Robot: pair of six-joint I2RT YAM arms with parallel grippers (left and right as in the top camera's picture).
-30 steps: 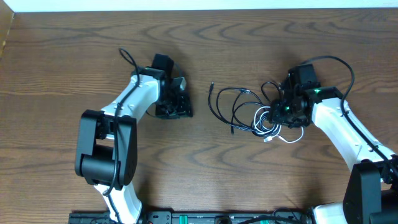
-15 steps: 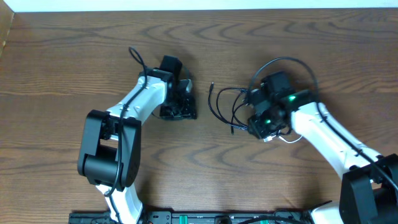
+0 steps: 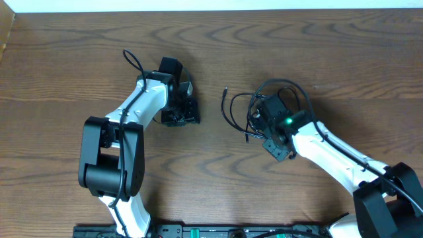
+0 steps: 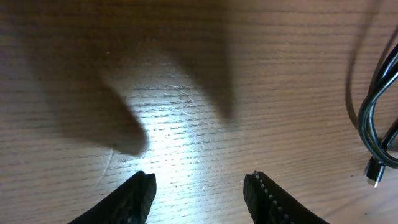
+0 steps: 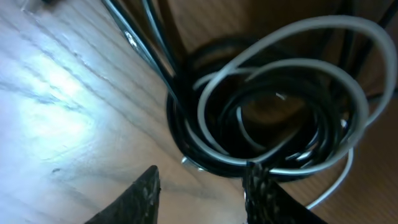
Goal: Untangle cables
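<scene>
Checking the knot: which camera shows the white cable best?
Right wrist view: the white cable loops close up, wound through the black cable. Overhead, the right gripper covers it; left wrist shows only black cable.

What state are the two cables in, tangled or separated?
Tangled: the right wrist view shows the white cable looped in among the coils of the black cable, all in one pile.

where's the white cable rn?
Right wrist view: white cable is coiled in with the black cable, just ahead of the right hand. Overhead, that hand mostly hides it, right of centre.
</scene>
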